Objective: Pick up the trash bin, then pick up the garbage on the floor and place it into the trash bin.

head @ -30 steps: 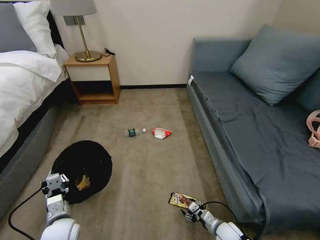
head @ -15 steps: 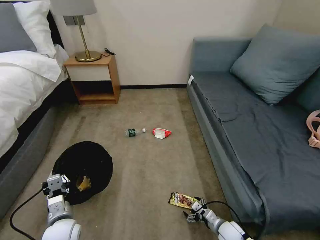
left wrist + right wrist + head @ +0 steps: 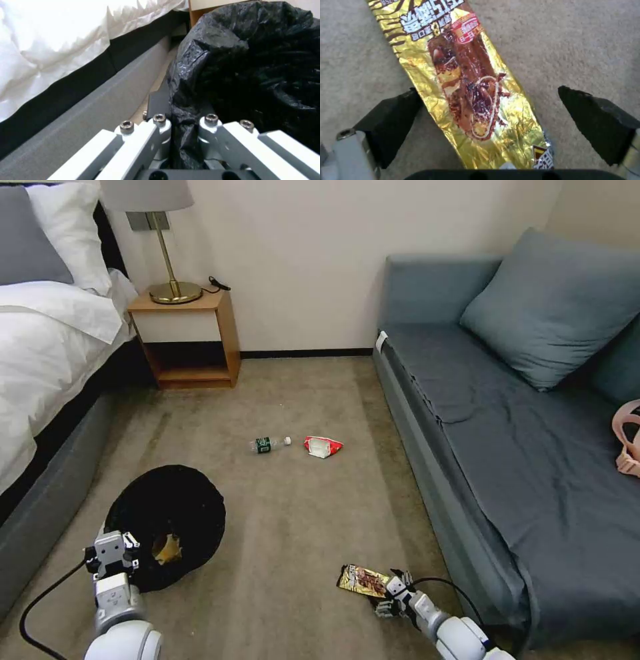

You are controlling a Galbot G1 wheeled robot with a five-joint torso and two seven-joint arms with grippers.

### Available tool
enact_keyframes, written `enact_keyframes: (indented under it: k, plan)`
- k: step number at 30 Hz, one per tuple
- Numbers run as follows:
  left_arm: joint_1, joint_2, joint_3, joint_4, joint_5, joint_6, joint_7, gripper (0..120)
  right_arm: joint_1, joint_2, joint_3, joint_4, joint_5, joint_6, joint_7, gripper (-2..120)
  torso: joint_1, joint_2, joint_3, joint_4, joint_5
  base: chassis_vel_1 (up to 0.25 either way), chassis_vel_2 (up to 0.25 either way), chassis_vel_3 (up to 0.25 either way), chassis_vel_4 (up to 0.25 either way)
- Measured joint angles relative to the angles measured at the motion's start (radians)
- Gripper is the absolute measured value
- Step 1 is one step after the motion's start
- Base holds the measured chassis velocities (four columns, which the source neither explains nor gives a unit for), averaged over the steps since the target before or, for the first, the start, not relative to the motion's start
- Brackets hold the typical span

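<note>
Taking the trash bin (image 3: 167, 523) as the landmark: over the last second the right gripper (image 3: 493, 125) has sunk lower and closer over the gold-brown snack wrapper (image 3: 463, 85), which lies flat on the carpet (image 3: 287, 527) well to the right of the bin and nearest the robot; its fingers stand wide apart, one on each long side of the wrapper, holding nothing; I judge that a grasp of this piece is being lined up, not yet made; thin foil flat on pile could slip under the fingertips.

The left gripper (image 3: 181, 140) has barely shifted; it is clamped on a fold of the black bag at the bin's near rim, beside the bed (image 3: 40, 380); the bin has drifted only slightly in the head view, so that hold looks steady.

Inside the bin a brown paper bag (image 3: 165, 547) shows against the black liner.

Beyond the bin, farther out on the carpet, lie the clear bottle (image 3: 269, 444) and, just beside it, the red-white snack bag (image 3: 323, 447), both uncollected.
</note>
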Motion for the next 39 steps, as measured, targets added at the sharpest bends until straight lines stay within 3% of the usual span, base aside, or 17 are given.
enact_keyframes:
  k: [12, 31, 39]
  plan:
    - [-0.001, -0.006, 0.010, 0.001, 0.012, 0.000, 0.000, 4, 0.026, 0.004, 0.009, -0.040, 0.008, 0.019, -0.012, 95, 0.000, 0.000, 0.000, 0.0006, 0.0007, 0.000, 0.000, 0.000, 0.000]
    - [-0.008, -0.013, 0.017, 0.003, 0.022, 0.005, 0.001, 4, 0.053, 0.020, -0.012, -0.099, 0.009, 0.038, -0.026, 53, 0.000, 0.000, 0.000, -0.0006, -0.0006, 0.000, 0.000, 0.000, 0.000]
    - [-0.011, -0.017, 0.020, 0.004, 0.023, 0.005, 0.002, 4, 0.054, 0.019, -0.015, -0.101, 0.008, 0.041, -0.031, 33, 0.000, 0.000, 0.000, 0.0007, 0.0010, 0.000, 0.000, 0.000, 0.000]
